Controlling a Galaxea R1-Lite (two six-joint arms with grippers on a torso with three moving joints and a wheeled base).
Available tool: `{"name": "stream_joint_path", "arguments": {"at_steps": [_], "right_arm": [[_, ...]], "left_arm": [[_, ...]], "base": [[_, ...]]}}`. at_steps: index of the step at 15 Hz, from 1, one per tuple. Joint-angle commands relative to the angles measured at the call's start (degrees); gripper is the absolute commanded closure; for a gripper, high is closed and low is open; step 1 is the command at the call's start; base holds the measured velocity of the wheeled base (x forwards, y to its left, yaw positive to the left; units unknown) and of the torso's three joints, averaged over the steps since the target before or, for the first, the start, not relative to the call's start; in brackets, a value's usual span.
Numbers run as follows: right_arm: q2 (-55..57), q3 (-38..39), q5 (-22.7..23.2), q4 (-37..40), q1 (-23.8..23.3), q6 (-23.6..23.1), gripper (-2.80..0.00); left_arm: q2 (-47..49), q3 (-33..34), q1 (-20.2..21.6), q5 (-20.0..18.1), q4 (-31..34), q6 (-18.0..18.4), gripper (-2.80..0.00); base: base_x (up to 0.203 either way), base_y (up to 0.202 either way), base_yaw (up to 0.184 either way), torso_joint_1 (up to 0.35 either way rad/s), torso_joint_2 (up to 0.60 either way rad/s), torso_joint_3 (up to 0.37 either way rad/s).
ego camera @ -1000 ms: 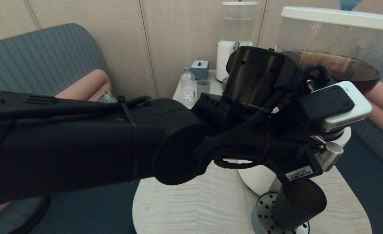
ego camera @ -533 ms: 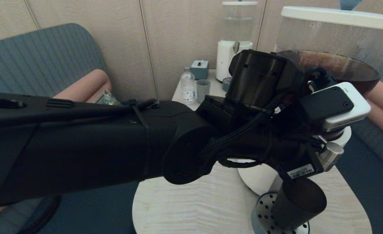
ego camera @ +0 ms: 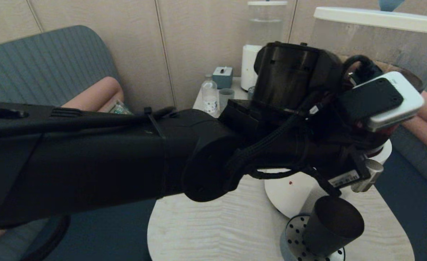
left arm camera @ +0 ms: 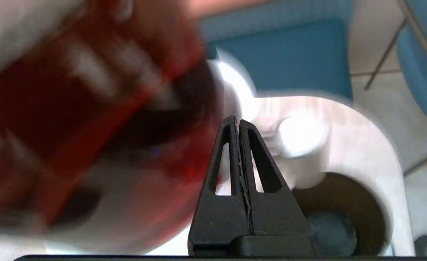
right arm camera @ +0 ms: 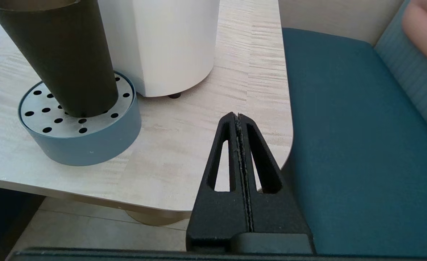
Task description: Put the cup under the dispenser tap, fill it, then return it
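Left gripper (left arm camera: 238,123): we see two black, wedge-shaped fingers with triangular cut-outs pressed flat together, nothing between them. The tip sits up against the big dispenser, close by its tap.
Left arm (ego camera: 90,159): we see a thick matte-black limb with braided cable reaching across the head view to the big dispenser, hiding much of it.
Dispenser tap (ego camera: 366,175): a stubby brushed-steel cylinder, just beside the left gripper's wrist and above the cup.
Big dispenser (ego camera: 289,192): smooth, rounded white base directly behind the gripper; above it a clear tank holding dark brown liquid under a pale lid.
Cup (ego camera: 331,226): a matte black tapered tumbler, no handle, open mouth wider than its foot. It stands below the gripper on the drip tray, under the tap. We cannot tell whether it holds liquid.
Drip tray (right arm camera: 79,143): a round grey-blue drum with a perforated metal top, touching the dispenser base.
Table (ego camera: 217,224): pale wood grain with rounded corners, beneath everything.
Right gripper (right arm camera: 237,121): same black wedge fingers, closed together, empty, parked off the near table edge over a teal seat (right arm camera: 351,145).
Farther from the tool: a smaller dispenser (ego camera: 264,25) with clear liquid, a grey-blue cup (ego camera: 226,96) and a small clear bottle (ego camera: 210,96).
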Motion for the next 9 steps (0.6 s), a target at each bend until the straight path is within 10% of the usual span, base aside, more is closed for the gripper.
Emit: {"name": "stream_joint_path", "arguments": {"at_steps": [1,9], "right_arm": [[-0.09,0.18,0.02,-0.03,0.04,-0.04,0.0],[-0.04,0.18,0.02,-0.03,0.08,-0.04,0.0]], "left_arm": [[0.37,0.2,0.12,0.04,0.67,0.2,0.0],[-2.27,1.99,0.17,0.28,1.25,-0.33,0.0]], "base": [[0.0,0.0,0.0,0.0,0.0,0.0],[0.0,0.0,0.0,0.0,0.0,0.0]]}}
